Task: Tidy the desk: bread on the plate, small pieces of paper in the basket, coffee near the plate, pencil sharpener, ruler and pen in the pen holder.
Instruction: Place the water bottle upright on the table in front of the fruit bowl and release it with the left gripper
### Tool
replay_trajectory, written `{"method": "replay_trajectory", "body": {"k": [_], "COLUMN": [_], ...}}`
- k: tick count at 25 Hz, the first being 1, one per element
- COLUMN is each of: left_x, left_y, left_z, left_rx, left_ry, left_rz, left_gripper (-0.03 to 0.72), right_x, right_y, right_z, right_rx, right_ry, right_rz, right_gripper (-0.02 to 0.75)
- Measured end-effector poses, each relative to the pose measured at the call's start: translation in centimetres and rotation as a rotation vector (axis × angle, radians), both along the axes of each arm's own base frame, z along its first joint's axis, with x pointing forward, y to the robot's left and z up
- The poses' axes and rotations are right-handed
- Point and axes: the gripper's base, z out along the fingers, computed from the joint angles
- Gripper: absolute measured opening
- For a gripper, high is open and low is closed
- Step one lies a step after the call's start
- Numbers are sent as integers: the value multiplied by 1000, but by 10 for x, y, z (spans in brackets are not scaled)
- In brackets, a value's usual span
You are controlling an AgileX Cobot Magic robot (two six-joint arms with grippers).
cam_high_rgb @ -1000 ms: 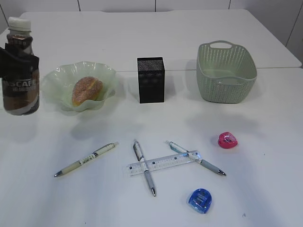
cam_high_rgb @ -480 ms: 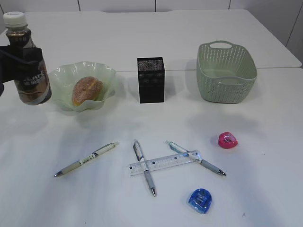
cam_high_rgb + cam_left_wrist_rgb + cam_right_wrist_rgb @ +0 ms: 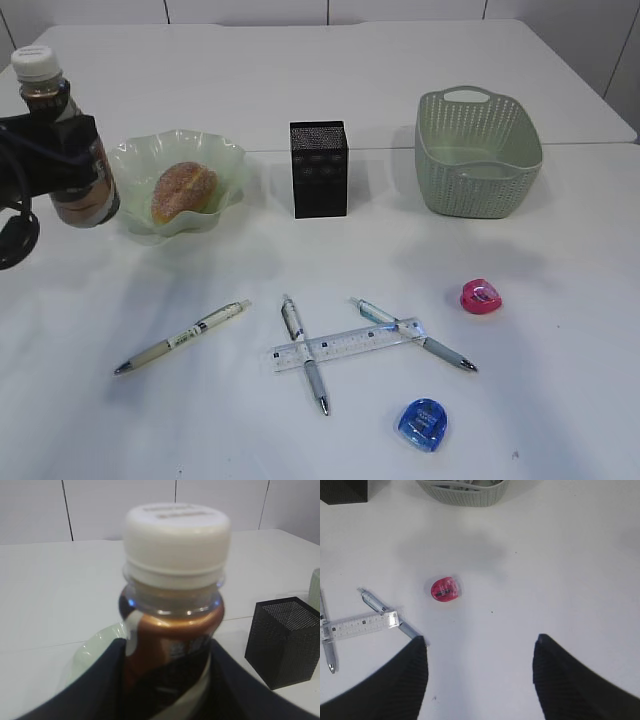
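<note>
Desk [image 3: 330, 90] landmark: plate [image 3: 135, 165]. Basket [image 3: 478, 150] far right of plate. Coffee [image 3: 75, 150] just left of plate, tilted, off desk, left gripper [image 3: 55, 150] clamped on label band. Likely rigid, slick, top-heavy: keep mid-body hold. Bread [image 3: 184, 190] in plate. Right gripper [image 3: 480, 655] spread, empty.

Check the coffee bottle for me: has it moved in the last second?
Yes. The coffee bottle, held in the left hand, has shifted right, closing on the plate, and now tilts, cap leaning left.
</note>
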Motion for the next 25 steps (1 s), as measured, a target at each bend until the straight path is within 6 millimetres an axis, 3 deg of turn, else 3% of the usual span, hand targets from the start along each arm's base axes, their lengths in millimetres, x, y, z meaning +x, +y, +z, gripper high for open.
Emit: {"method": "replay_trajectory", "body": {"k": [9,16,25], "left_x": [13,17,19], "left_y": [-2,-3,-3], "left_z": [-40,-78,-86], "left_rx": [-1,24,29], "left_ry": [-54,51,74], "left_rz": [9,9,9], "left_gripper": [309,309,310], "right_x": [0,0,0], "right_y": [0,0,0], "right_z": [0,0,0], "right_rx": [-2,-2,-5], "right_ry": [0,0,0], "right_rz": [3,3,10], "right_gripper": [515,515,514]}}
